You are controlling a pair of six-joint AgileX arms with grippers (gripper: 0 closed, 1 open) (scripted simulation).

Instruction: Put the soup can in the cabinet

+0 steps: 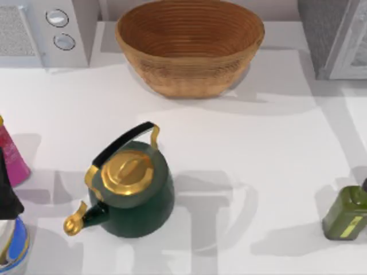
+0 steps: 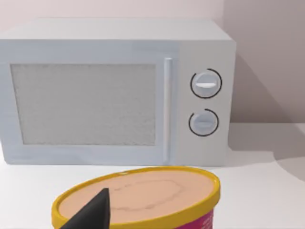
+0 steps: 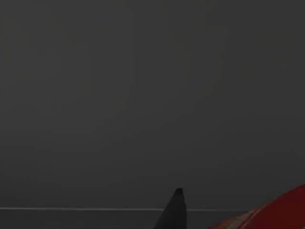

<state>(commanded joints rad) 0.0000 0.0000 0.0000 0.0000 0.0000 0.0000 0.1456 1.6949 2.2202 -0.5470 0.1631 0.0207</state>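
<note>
Over at the far right corner of the table sits the cabinet (image 1: 344, 51), and that's where the action seems to be. The right wrist view is dark, with the right gripper (image 3: 175, 212) poking into it and a red curved edge (image 3: 279, 212) just beside it. My guess is that's the soup can, carried into or right up to the cabinet, so we're at the placing step. Honestly can't tell if that gripper is grasping it or has let go.

The left gripper (image 2: 93, 212) is parked at the near left, hovering over a yellow-rimmed pink tub (image 2: 143, 195) and facing the microwave (image 2: 114, 90). Can't tell its grip either.

Next move, I'd say: set the can down level on the shelf, release, then back straight out without clipping it or the olive-green bottle (image 1: 346, 212) near right.
</note>
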